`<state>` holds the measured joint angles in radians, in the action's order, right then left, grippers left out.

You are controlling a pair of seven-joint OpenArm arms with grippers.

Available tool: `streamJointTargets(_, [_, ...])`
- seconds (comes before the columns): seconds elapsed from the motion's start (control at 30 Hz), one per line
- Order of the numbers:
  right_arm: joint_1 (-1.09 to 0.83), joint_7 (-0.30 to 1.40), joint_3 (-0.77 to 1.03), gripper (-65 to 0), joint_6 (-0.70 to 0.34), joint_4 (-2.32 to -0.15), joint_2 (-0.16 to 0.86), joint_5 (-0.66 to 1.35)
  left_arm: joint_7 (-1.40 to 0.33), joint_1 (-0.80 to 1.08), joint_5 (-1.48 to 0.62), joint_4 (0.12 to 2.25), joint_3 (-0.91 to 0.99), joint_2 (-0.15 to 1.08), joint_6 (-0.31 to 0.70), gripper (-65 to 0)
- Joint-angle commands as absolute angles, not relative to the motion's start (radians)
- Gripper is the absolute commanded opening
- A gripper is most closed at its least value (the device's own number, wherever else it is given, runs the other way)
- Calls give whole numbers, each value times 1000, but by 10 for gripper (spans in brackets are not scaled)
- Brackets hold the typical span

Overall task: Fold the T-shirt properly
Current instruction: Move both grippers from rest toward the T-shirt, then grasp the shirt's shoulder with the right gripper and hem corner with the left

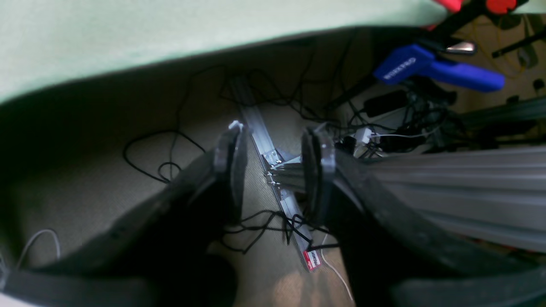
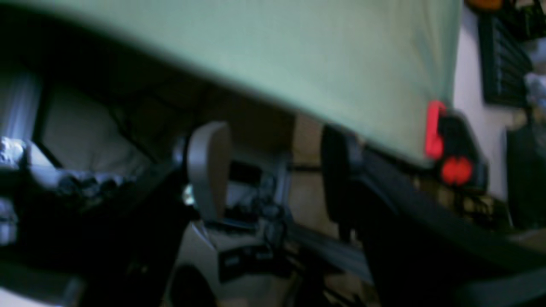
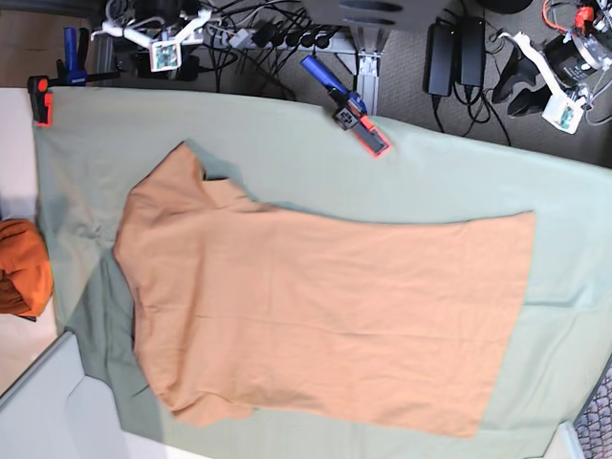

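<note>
The T-shirt [image 3: 316, 306] is light orange-tan and lies spread flat on the sage-green cloth [image 3: 449, 182]. Its sleeves are at the left and its hem at the right. It does not show in either wrist view. My left gripper [image 1: 273, 160] is open and empty, off the table over the floor and cables; in the base view it [image 3: 562, 107] is at the top right, beyond the far edge. My right gripper [image 2: 273, 175] is open and empty beside the green cloth's [image 2: 298, 55] hanging edge; in the base view it [image 3: 164, 53] is at the top left.
A bunched vivid-orange cloth [image 3: 19, 268] lies at the left edge. A blue-and-red clamp [image 3: 349, 110] and a red clamp [image 3: 40, 98] pin the green cloth at the far edge. Cables and power bricks [image 3: 449, 48] lie on the floor behind.
</note>
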<state>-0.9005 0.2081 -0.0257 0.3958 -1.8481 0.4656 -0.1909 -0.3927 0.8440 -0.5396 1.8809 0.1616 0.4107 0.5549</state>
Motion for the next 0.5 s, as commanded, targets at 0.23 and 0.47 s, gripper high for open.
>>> streamJointTargets(0.23, [-860,239,127,-308,262,-2154,506,95,-379,853,-553,1897,184,450,565,-394])
streamJointTargets(0.47, [-704,344,331,-307,55,-2180,395,460,-422,850,-620,1897,272,449,566,-394])
